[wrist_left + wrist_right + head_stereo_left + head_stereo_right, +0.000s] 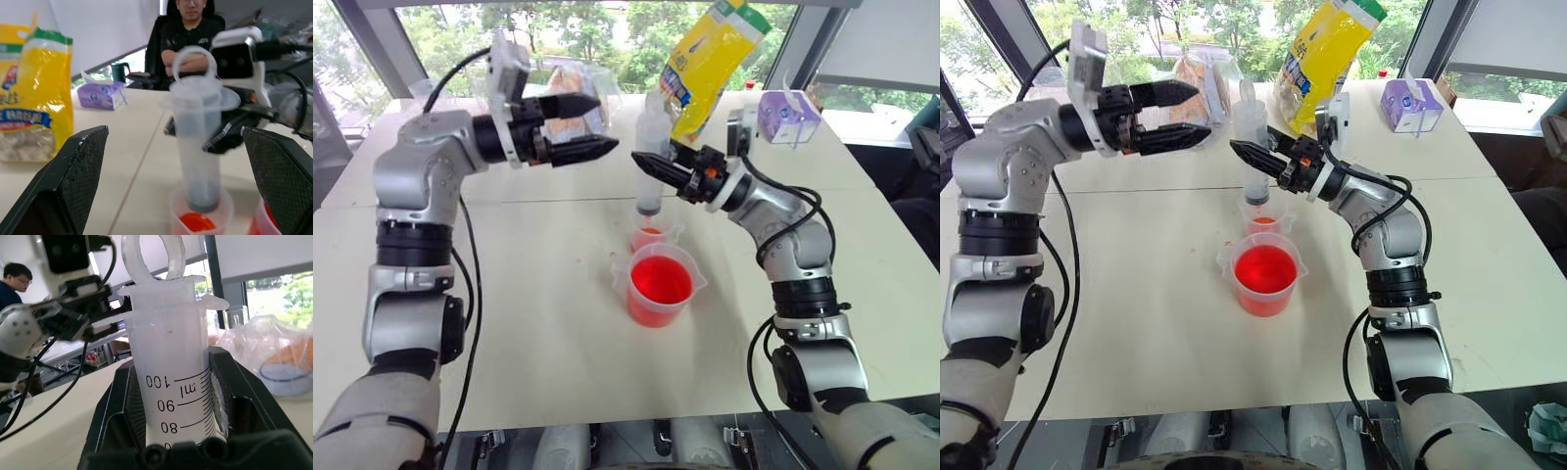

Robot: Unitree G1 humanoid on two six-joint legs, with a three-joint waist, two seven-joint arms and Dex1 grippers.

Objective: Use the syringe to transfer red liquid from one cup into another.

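My right end effector (651,166) clamps the syringe (649,157) upright, tip inside the small cup (654,234) behind the red beaker (659,285), apparently for emptying; my left end effector (590,125) hangs spread wide alongside.

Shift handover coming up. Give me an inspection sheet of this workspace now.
Surface: pale table, small red drips near the cups.
Job's things: syringe upright, tip in small cup; beaker of red liquid in front.
Clutter: yellow bag, purple tissue box, clear bag.
End effectors: left end effector open, apart from the syringe; right end effector shut on the syringe.
Cables: black, along both arms.
Surroundings: windows; seated person.
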